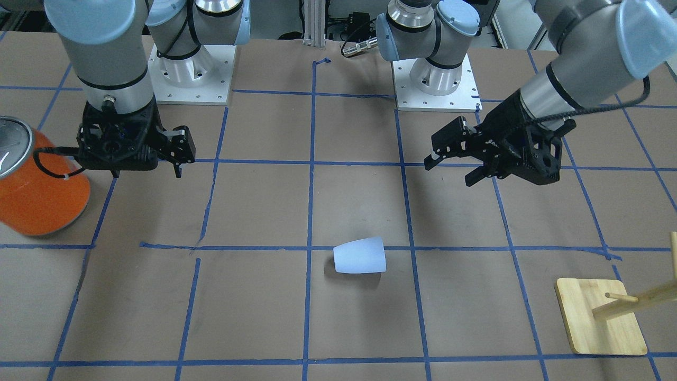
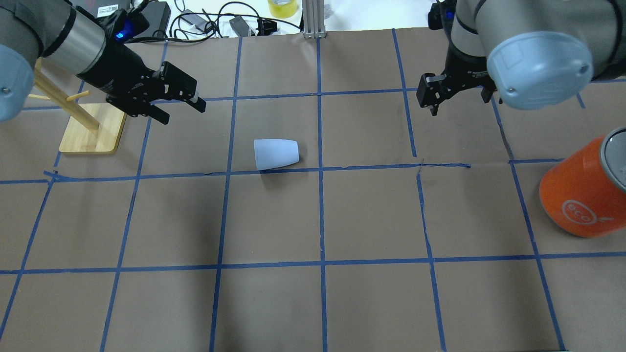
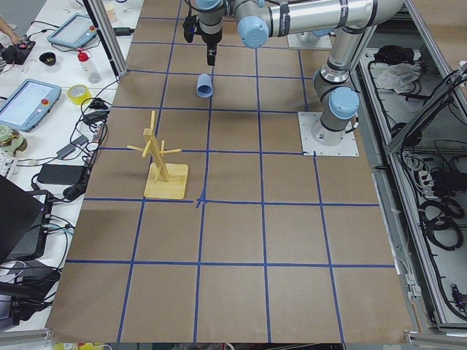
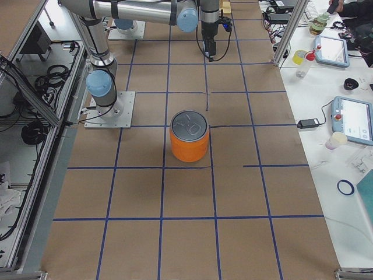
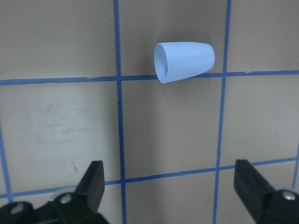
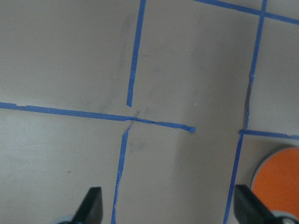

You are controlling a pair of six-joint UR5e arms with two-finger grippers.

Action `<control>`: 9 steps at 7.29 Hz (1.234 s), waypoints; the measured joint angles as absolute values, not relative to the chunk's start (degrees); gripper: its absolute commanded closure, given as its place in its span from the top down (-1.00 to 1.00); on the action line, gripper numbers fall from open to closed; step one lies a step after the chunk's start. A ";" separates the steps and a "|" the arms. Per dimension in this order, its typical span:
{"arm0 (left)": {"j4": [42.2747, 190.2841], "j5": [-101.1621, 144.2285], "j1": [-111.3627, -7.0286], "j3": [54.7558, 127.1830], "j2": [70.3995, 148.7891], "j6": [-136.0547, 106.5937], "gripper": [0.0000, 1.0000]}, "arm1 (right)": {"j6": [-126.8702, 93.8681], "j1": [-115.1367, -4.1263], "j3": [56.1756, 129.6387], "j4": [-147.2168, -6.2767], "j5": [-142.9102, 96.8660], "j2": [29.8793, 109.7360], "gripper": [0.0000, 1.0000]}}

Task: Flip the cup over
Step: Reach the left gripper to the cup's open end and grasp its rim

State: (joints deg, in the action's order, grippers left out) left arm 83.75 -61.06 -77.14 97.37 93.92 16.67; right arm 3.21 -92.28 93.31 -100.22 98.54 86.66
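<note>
The cup [image 1: 359, 255] is a small pale blue-white tumbler lying on its side on the brown paper near the table's middle. It also shows in the overhead view [image 2: 276, 154], the exterior left view [image 3: 205, 86] and the left wrist view [image 5: 183, 62]. Its wide mouth points toward my left arm's side. My left gripper [image 1: 449, 172] [image 2: 182, 112] [image 5: 170, 186] is open and empty, above the table and short of the cup, aimed toward it. My right gripper [image 1: 151, 166] [image 6: 170, 205] is open and empty, far from the cup.
A large orange can [image 1: 37, 185] [image 2: 582, 195] [image 4: 189, 137] with a silver top stands near my right gripper. A wooden peg rack [image 1: 600, 317] [image 2: 90, 129] [image 3: 164, 164] stands by my left arm. Blue tape lines cross the paper.
</note>
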 measured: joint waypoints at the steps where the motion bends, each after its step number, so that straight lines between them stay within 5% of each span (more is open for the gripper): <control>1: 79.01 -56.69 -75.65 100.99 96.07 18.03 1.00 | 1.65 -92.00 93.31 -98.21 95.67 88.55 1.00; 7: 63.32 -41.52 -74.72 108.25 112.26 18.79 1.00 | 0.47 -90.43 92.27 -89.54 89.95 92.34 1.00; 9: 60.76 -37.09 -75.05 108.46 115.81 18.49 0.84 | 0.37 -90.15 92.21 -90.29 89.74 92.29 1.00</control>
